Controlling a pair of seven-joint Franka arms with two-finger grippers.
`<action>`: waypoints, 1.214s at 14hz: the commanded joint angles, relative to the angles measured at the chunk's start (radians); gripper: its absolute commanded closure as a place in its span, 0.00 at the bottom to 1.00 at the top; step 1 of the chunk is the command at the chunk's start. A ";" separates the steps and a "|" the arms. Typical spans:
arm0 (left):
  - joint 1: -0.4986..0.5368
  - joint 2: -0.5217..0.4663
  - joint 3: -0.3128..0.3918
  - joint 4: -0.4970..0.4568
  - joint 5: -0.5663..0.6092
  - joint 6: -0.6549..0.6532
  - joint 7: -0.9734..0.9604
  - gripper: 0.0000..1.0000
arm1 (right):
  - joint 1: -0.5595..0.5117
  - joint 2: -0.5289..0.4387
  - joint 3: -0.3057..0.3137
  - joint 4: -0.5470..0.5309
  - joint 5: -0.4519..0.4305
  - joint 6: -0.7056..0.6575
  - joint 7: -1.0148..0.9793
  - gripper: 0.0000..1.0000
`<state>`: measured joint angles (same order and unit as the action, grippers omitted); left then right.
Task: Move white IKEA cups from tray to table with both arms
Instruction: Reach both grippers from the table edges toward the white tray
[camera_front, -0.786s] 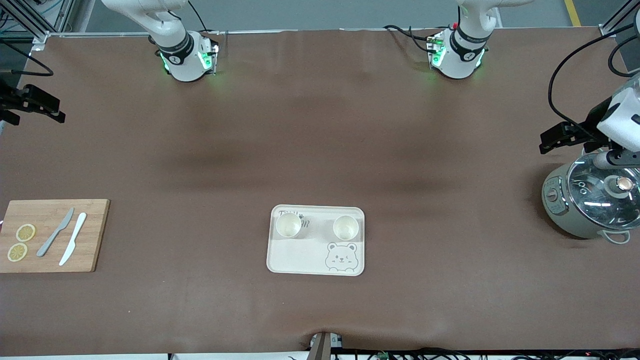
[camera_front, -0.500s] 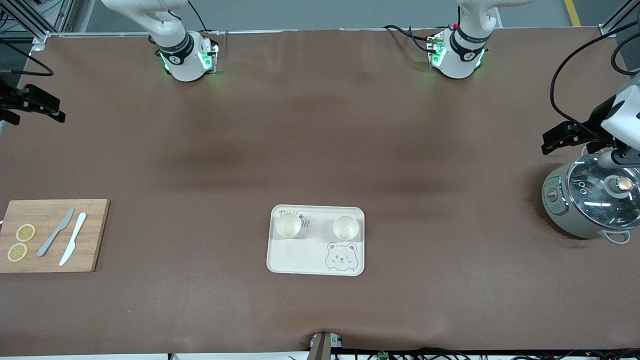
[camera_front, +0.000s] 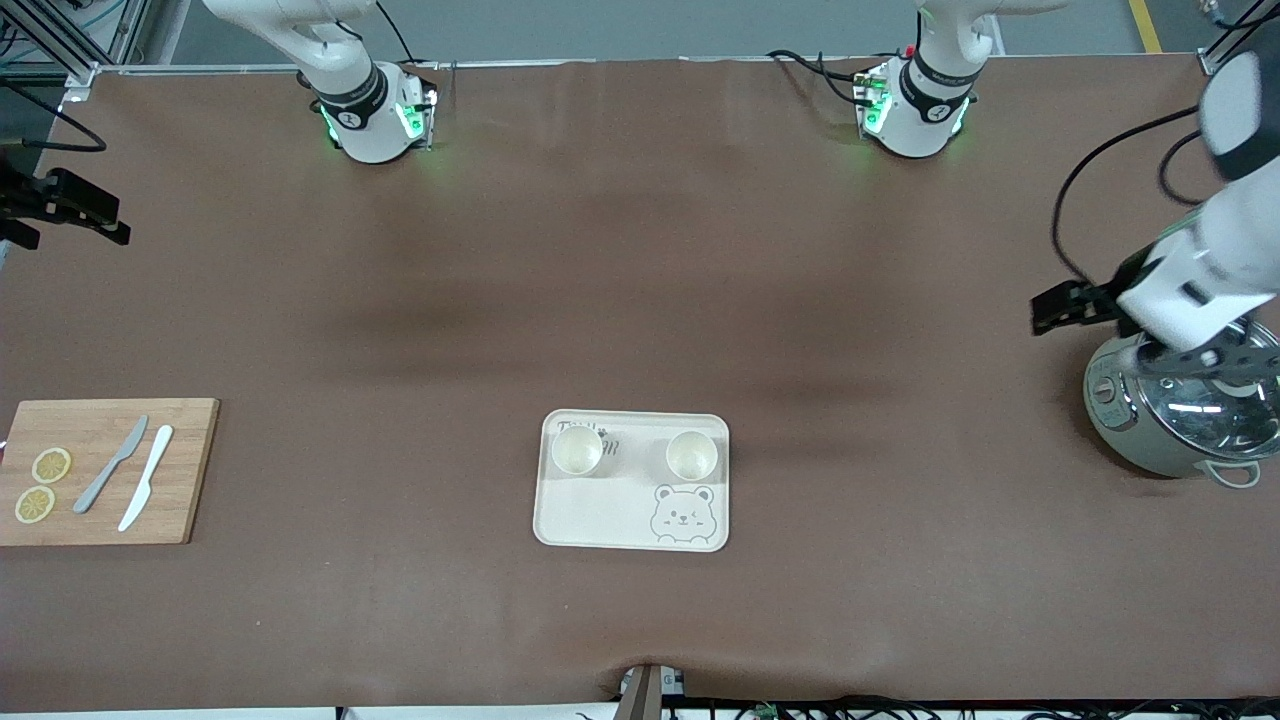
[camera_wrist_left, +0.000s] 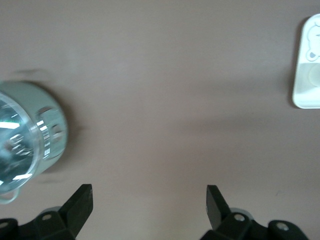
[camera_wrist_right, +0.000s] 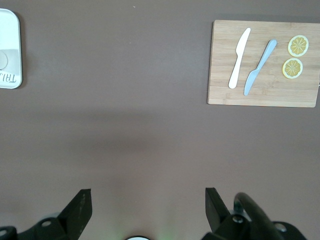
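**Two Cups Wait on Tray, Both Grippers Wide**

Far left: right gripper (camera_wrist_right: 145, 207) spread, empty. Lower centre: cups (camera_front: 577, 450) (camera_front: 692, 455) upright on tray (camera_front: 590, 520). Right edge: left gripper (camera_wrist_left: 149, 205) released above cooker (camera_front: 1170, 420). Risk: a hasty swing clipping that lid.

I see both cups upright on the cream tray (camera_front: 590, 520), in its half farther from the front camera. One cup (camera_front: 577, 450) sits toward the right arm's end, partly covering the lettering; the other cup (camera_front: 692, 455) sits above the bear face. They're off-white, handleless, apart, and look empty.
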<state>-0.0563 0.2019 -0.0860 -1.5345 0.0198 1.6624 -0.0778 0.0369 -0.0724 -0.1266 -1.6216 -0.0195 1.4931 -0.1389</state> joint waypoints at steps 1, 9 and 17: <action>-0.057 0.121 -0.004 0.117 -0.011 0.010 -0.109 0.00 | -0.022 0.005 0.012 0.014 0.000 -0.014 -0.008 0.00; -0.270 0.335 -0.005 0.154 -0.021 0.282 -0.437 0.00 | -0.040 0.084 0.012 0.058 -0.013 -0.004 -0.021 0.00; -0.381 0.513 -0.005 0.154 -0.021 0.638 -0.691 0.00 | -0.091 0.224 0.012 0.069 -0.010 0.022 -0.018 0.00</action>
<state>-0.4226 0.6702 -0.0974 -1.4143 0.0186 2.2394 -0.7382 -0.0277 0.1239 -0.1293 -1.5856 -0.0209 1.5190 -0.1462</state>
